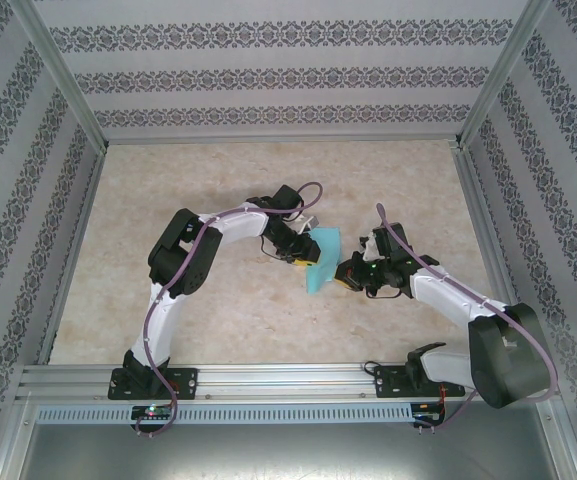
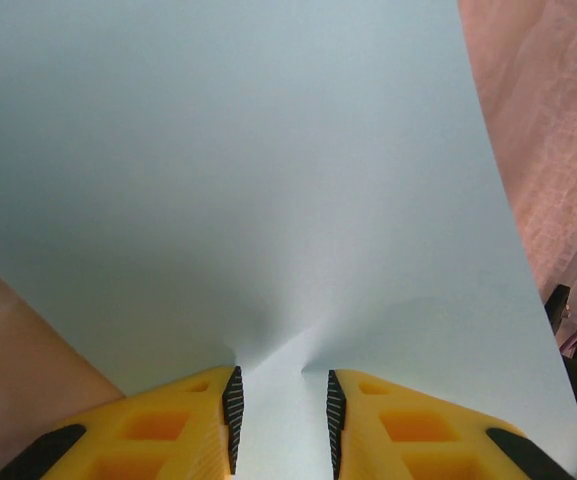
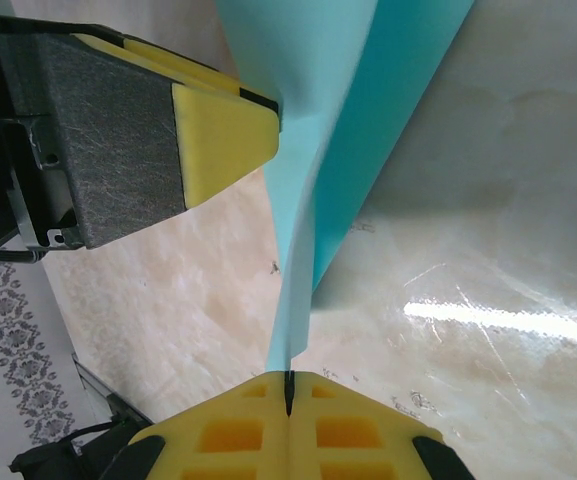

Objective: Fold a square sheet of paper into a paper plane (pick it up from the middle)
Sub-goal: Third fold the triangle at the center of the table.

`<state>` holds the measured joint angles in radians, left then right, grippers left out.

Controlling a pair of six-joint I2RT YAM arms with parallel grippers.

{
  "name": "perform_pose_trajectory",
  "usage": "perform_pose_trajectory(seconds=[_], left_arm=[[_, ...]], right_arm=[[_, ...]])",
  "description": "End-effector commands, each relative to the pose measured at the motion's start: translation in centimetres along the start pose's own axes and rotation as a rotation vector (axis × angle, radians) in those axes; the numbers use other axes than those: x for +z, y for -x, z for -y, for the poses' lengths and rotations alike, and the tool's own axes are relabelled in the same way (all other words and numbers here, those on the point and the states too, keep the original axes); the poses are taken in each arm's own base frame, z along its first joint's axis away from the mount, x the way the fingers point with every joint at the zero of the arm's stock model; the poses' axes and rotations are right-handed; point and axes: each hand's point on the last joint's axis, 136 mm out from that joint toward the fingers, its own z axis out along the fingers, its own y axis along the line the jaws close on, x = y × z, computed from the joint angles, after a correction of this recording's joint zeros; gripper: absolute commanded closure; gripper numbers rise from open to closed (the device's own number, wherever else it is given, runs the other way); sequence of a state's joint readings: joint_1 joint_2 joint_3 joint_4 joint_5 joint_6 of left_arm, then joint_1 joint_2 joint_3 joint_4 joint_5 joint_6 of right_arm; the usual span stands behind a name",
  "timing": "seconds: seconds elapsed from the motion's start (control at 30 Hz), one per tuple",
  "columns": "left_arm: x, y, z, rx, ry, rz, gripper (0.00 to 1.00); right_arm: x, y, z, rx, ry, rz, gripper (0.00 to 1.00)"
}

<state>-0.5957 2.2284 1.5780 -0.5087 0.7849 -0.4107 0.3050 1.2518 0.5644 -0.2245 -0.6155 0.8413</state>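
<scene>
The right pincer (image 3: 288, 392), jaws pressed flat, pinches the turquoise paper sheet (image 3: 313, 170) aloft so the part-open left pincer (image 2: 280, 415) can straddle its edge.

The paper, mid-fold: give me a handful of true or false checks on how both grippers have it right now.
1. The right gripper is shut on an edge of the sheet of paper. True.
2. The paper lies flat on the table. False: it is lifted off the surface, bent between the two grippers.
3. In the left wrist view the left gripper has its fingers apart, with paper running between them. True.
4. The paper is bright red. False: it is light turquoise-blue.
5. The two grippers meet near the middle of the table. True.
</scene>
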Motion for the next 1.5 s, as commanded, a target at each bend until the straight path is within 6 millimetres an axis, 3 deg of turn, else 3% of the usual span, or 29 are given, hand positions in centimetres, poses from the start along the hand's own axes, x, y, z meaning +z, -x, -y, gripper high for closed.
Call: perform_pose_trajectory(seconds=[0.0,0.37,1.17,1.47], left_arm=[[-0.4,-0.6,0.7,0.017,0.024,-0.018,0.67],[-0.7,-0.3,4.1,0.062,-0.035,-0.028,0.68],[3.3,-2.7,2.5,0.046,-0.031,-0.138,0.69],[2.0,-1.8,3.8,0.065,-0.037,-0.098,0.69]], right_arm=[[0.1,-0.1,1.0,-0.004,-0.032,0.0,0.97],[0.0,-0.1,1.1,-0.005,-0.028,-0.002,0.97],[0.3,0.2,0.0,-0.012,0.023,-0.011,0.97],[0.7,0.9,0.0,-0.011,0.013,-0.005,0.97]])
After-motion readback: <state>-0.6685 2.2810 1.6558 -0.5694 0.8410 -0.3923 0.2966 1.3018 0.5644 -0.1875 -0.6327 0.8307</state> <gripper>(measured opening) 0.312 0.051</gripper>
